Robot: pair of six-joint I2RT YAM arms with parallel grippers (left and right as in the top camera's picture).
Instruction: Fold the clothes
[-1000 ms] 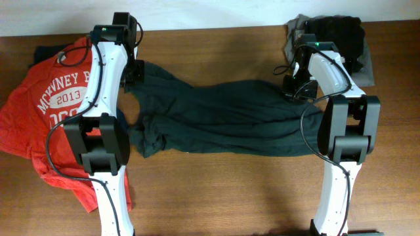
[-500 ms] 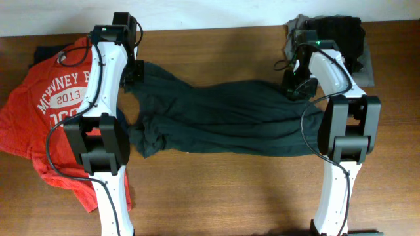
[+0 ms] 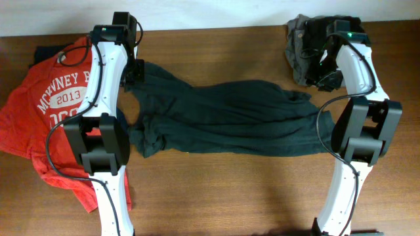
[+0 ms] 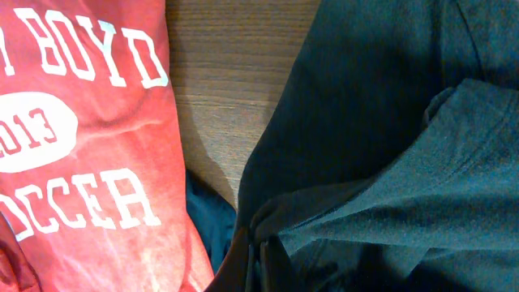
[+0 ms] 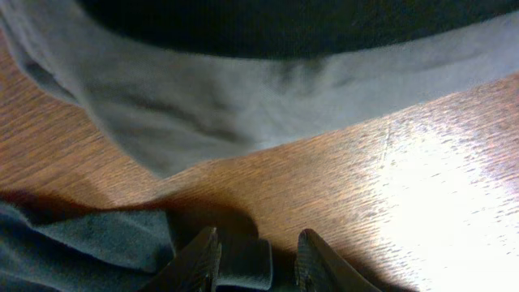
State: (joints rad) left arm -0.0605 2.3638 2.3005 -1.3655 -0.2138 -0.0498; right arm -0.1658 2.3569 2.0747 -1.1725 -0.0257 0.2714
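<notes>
The dark blackish-green T-shirt (image 3: pixel 223 118) lies crumpled and stretched across the middle of the table, no lettering showing. My left gripper (image 3: pixel 134 73) is at its back left corner, shut on a fold of the shirt (image 4: pixel 381 170), as the left wrist view (image 4: pixel 261 272) shows. My right gripper (image 3: pixel 321 82) is open just past the shirt's back right corner, above bare wood. In the right wrist view (image 5: pixel 259 259) a small flap of dark cloth (image 5: pixel 97 239) lies between the spread fingers, not pinched.
A red T-shirt with white soccer print (image 3: pixel 52 105) lies at the left under the left arm, also in the left wrist view (image 4: pixel 81 138). A grey garment (image 3: pixel 298 52) with a black item on top sits at the back right, close ahead of my right gripper (image 5: pixel 203 105).
My right gripper has let go of the shirt's back right corner and moved right and back toward the grey garment. The corner now lies on the table. The left arm has not moved.
</notes>
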